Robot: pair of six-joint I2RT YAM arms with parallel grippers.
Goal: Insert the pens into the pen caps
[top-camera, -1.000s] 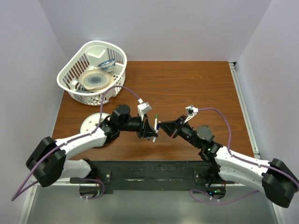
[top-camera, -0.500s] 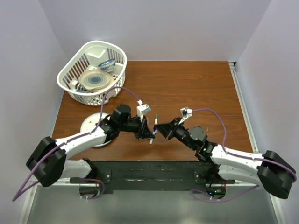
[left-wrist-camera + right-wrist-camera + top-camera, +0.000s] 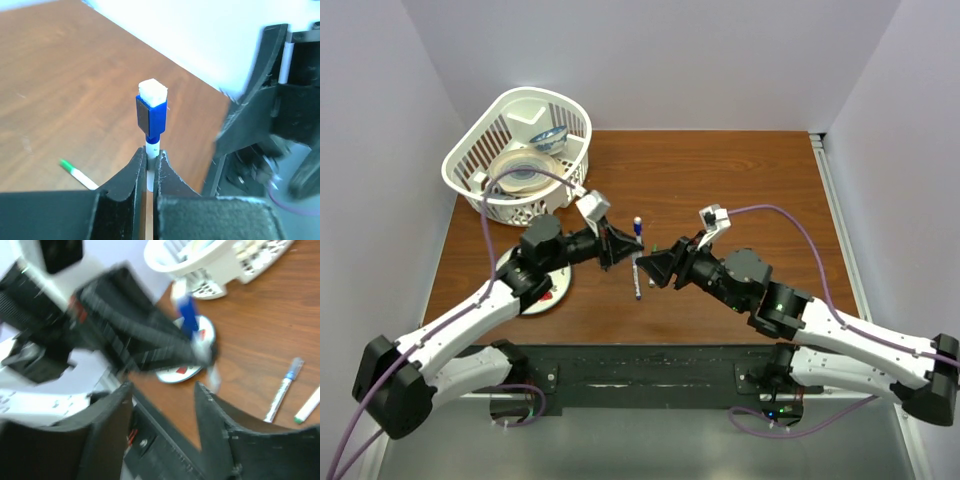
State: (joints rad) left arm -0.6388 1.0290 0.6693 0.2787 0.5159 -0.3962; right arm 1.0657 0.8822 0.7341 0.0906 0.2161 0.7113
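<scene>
L gripper (image 3: 150, 167) is pinched narrow on the barrel of a pen (image 3: 152, 152), held upright over the middle of the bench (image 3: 740, 180). A blue cap (image 3: 150, 117) sits on its top end. R gripper (image 3: 164, 387) is spread wide w/ nothing in it, close by. On the wood between the arms lie a second pen (image 3: 281, 394) w/ a greyish end and a third pen (image 3: 76, 171) w/ a bare green tip. No green cap can be made out.

Pens look light, stiff, smooth plastic, prob. slippery & apt to roll. Best gripped mid-barrel, square across; caps by their sides.

Bench top is flat, hard, glossy. Room between the arms is tight. The basket (image 3: 470, 195) at the far left corner & a white disc (image 3: 515, 268) by the left near edge sit close together.
</scene>
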